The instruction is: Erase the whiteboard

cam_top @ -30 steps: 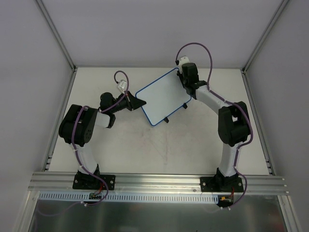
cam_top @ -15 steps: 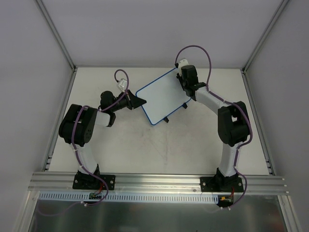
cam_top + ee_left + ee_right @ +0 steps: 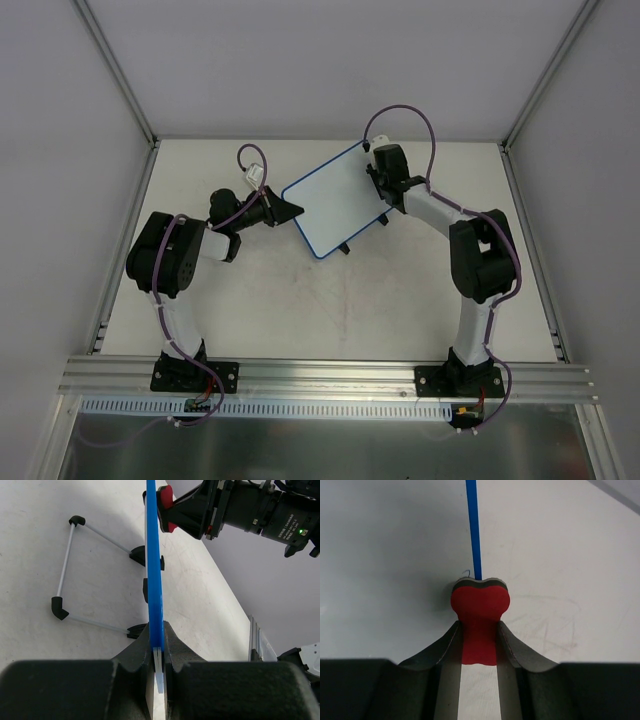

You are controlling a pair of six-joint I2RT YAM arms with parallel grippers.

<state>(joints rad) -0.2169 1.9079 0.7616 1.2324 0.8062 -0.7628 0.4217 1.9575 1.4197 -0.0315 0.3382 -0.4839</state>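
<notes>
The whiteboard, white with a thin blue rim and two black feet, is held tilted above the table's back middle. My left gripper is shut on its left edge; the left wrist view shows the blue rim edge-on between the jaws. My right gripper is shut on the red bone-shaped eraser at the board's far right edge. The eraser's head presses on the board surface next to the blue rim. The eraser also shows in the left wrist view.
A thin wire stand with black corner caps is folded out from the board's back. The scuffed white table is bounded by side rails and a front rail. Purple cables loop over both wrists.
My right gripper with the eraser has slid a little toward the front and down along the board's far right edge. The left gripper and the board have stayed in place.
</notes>
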